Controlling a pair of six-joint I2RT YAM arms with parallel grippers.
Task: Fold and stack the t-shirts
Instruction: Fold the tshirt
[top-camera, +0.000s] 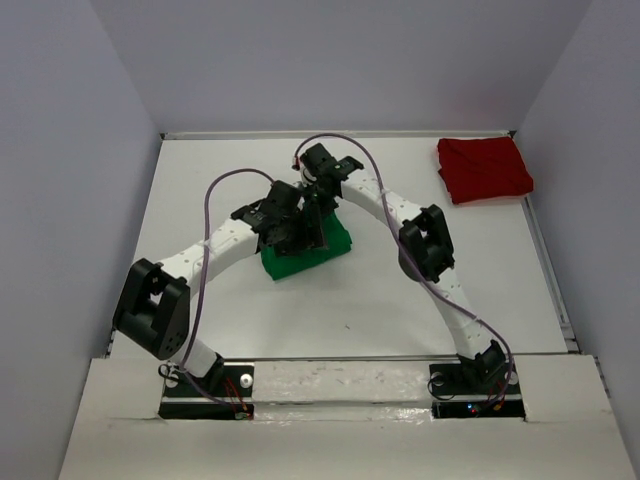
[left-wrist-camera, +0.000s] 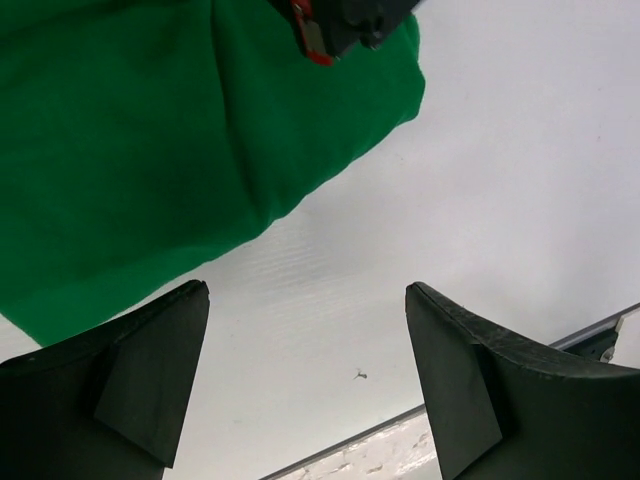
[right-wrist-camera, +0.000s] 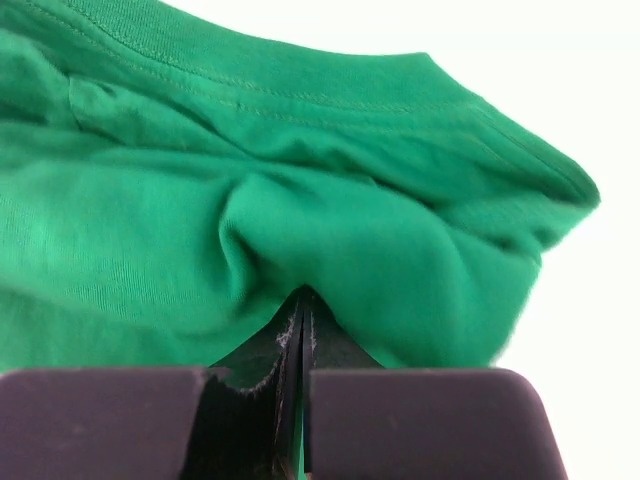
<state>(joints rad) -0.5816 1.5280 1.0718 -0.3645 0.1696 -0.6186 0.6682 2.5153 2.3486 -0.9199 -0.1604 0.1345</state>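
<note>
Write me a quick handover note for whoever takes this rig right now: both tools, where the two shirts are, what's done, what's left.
Left tool: open, holding nothing, hovering over the green t-shirt.
Right tool: shut on a fold of the green t-shirt.
Green t-shirt: a compact bundle at mid-table, partly hidden under both arms; how neat the fold is cannot be told.
Red t-shirt: folded, lying alone at the far right corner.
Done: red appears folded.
Left: probably finish the green fold, then stack the two shirts, which lie apart.
</note>
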